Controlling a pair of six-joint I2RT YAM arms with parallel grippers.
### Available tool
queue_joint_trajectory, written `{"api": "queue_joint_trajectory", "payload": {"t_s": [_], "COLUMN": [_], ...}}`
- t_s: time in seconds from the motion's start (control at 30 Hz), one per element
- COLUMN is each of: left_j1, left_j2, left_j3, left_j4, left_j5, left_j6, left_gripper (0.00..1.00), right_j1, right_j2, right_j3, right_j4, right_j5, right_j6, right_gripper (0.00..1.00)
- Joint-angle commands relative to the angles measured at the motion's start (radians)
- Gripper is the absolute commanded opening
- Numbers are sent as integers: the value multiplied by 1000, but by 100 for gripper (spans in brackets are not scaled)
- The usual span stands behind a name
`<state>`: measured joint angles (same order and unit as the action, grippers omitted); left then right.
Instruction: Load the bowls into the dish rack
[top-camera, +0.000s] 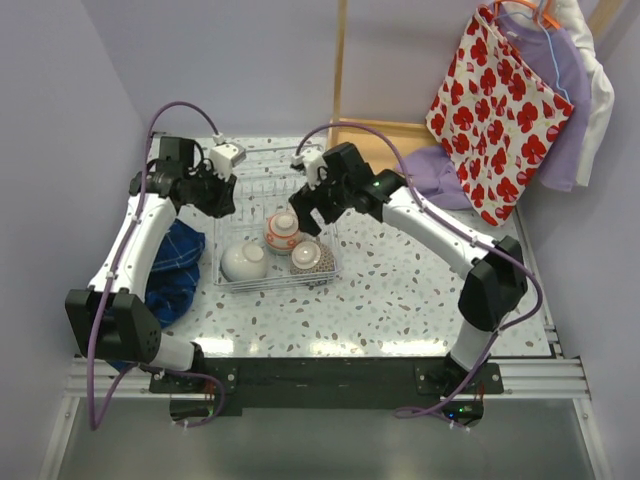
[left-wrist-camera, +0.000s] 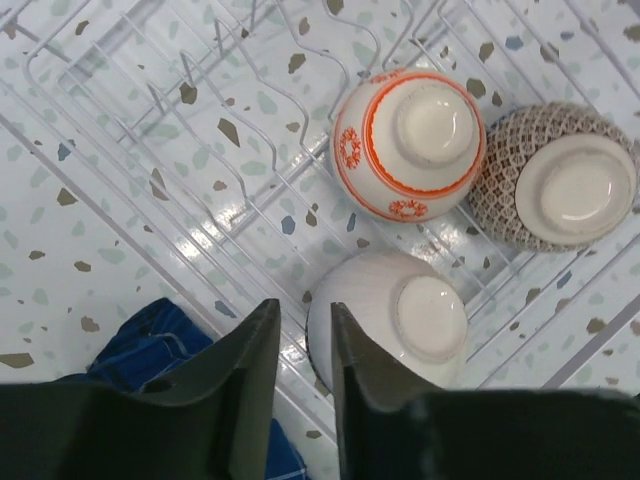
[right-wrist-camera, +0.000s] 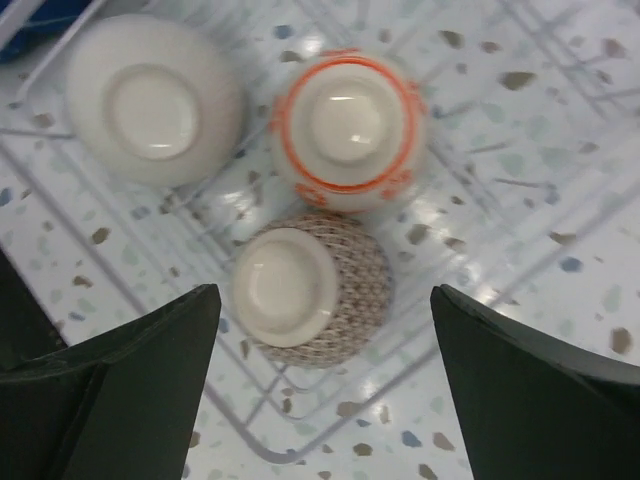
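The clear dish rack (top-camera: 262, 192) lies on the speckled table with three bowls upside down in its near half: a white bowl (top-camera: 244, 262), an orange-patterned bowl (top-camera: 282, 231) and a brown net-patterned bowl (top-camera: 312, 258). My left gripper (top-camera: 222, 195) hovers over the rack's left side. In the left wrist view its fingers (left-wrist-camera: 305, 305) stand a narrow gap apart with nothing between them, just left of the white bowl (left-wrist-camera: 390, 315). My right gripper (right-wrist-camera: 325, 290) is wide open above the net-patterned bowl (right-wrist-camera: 310, 290), touching nothing.
A blue cloth (top-camera: 175, 265) lies bunched against the rack's left side. A shallow wooden box (top-camera: 375, 135) stands at the back. A purple cloth (top-camera: 440, 175) and a red-flowered bag (top-camera: 500, 110) are at the back right.
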<state>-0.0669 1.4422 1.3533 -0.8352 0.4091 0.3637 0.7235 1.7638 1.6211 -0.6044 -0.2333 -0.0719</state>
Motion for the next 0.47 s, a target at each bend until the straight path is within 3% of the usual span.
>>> {"api": "queue_joint_trajectory", "payload": {"t_s": [0.0,0.07,0.1,0.23,0.43], "left_j1": [-1,-1,1,1,1], "left_j2": [-39,-31,-29,-14,6], "left_j3": [23,20,18,27,41], "left_j4": [108,129,136,160,166], "left_j5": [-35,-29,-30,-62,-62], "left_j6": [-92,-134,-144,-177,-186], "left_gripper": [39,43,54,56,59], "right_j1": [-52,-53,-53,-55,-56], "right_j2": [-92,-101,-109,-162,-185], "right_j3": [0,-10,-13,-55,-85], "right_j4": [48,46,46,86,98], "right_j5": [266,439,475,586,618], "right_j6": [211,241,230,178,142], "right_gripper": [99,99,99,99,99]}}
